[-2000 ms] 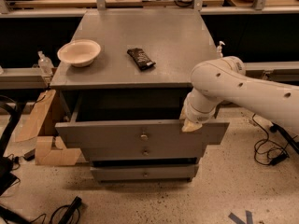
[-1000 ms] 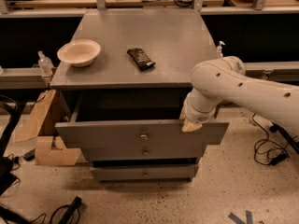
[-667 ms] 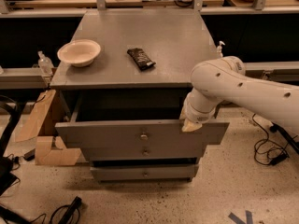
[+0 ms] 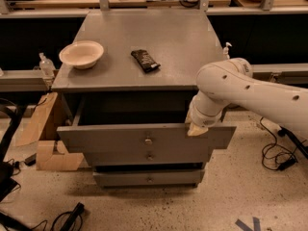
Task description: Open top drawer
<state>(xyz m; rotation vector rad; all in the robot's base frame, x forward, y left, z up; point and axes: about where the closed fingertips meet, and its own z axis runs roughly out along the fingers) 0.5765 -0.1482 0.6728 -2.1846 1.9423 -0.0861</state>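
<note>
The top drawer (image 4: pixel 120 139) is the widest grey front with a small round metal knob (image 4: pixel 148 140). It stands pulled out from the grey cabinet, with a dark gap behind its front panel. My gripper (image 4: pixel 196 129) sits at the upper right of the drawer's front panel, on its top edge. It hangs from the white arm (image 4: pixel 240 88) that comes in from the right. The arm's wrist hides most of the gripper. Below it are the medium drawer front (image 4: pixel 149 157) and the narrowest one (image 4: pixel 149 179).
On the cabinet top (image 4: pixel 144 37) stand a cream bowl (image 4: pixel 81 54) at the left and a dark snack bar (image 4: pixel 145 60) near the middle. Cardboard pieces (image 4: pixel 45 138) lean left of the cabinet. Cables (image 4: pixel 276 153) lie on the floor at right.
</note>
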